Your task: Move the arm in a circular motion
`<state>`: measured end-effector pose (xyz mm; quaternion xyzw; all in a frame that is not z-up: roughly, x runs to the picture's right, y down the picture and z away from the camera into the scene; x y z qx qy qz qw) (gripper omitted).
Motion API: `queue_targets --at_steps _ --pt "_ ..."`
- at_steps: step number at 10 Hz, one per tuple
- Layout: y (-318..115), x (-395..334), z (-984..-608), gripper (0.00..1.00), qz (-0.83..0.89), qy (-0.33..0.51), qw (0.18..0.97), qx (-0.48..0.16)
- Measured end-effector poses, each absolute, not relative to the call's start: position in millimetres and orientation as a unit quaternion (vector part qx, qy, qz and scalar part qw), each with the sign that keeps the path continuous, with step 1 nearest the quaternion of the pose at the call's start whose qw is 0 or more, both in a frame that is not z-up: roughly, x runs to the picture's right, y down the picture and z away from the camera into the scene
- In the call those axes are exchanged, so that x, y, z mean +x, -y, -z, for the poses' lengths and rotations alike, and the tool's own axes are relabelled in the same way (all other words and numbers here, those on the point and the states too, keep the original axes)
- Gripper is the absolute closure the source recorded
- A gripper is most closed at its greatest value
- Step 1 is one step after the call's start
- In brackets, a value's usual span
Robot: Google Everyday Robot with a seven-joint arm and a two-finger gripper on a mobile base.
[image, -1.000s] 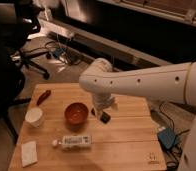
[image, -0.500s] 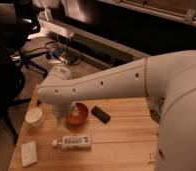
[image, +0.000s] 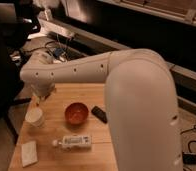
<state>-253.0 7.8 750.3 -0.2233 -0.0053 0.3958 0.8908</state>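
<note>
The glossy white arm [image: 91, 70] fills the right and middle of the camera view. Its thick elbow [image: 141, 110] is close to the camera. A tube segment with small dark screw holes reaches left to a short wrist [image: 41, 82]. The gripper [image: 39, 99] hangs below the wrist over the far left edge of the wooden table [image: 56, 100], just above and behind a white cup [image: 35, 117]. It holds nothing that I can see.
On the table are a red bowl [image: 77, 113], a small black object [image: 99, 113], a white bottle lying flat [image: 75, 142] and a white cloth [image: 29, 152]. A dark chair [image: 3, 75] stands at the left. Cables [image: 58, 50] lie behind.
The arm has swung left across the table and closer to the camera. The wrist went from right of the bowl to the table's left edge, uncovering the black object.
</note>
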Motion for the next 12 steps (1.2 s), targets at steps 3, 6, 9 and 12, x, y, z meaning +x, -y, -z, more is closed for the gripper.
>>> queue_targets --at_steps 3,6,9,12 --pt "79 -222 -779 0.35 -0.416 -0.008 0.893 -0.172" --pt "127 -100 -803 0.35 -0.489 -0.080 0.859 -0.126" --pt "107 68 -801 0.35 -0.589 -0.170 0.784 -0.092" --pt "14 169 -774 0.35 -0.643 -0.232 0.724 -0.092"
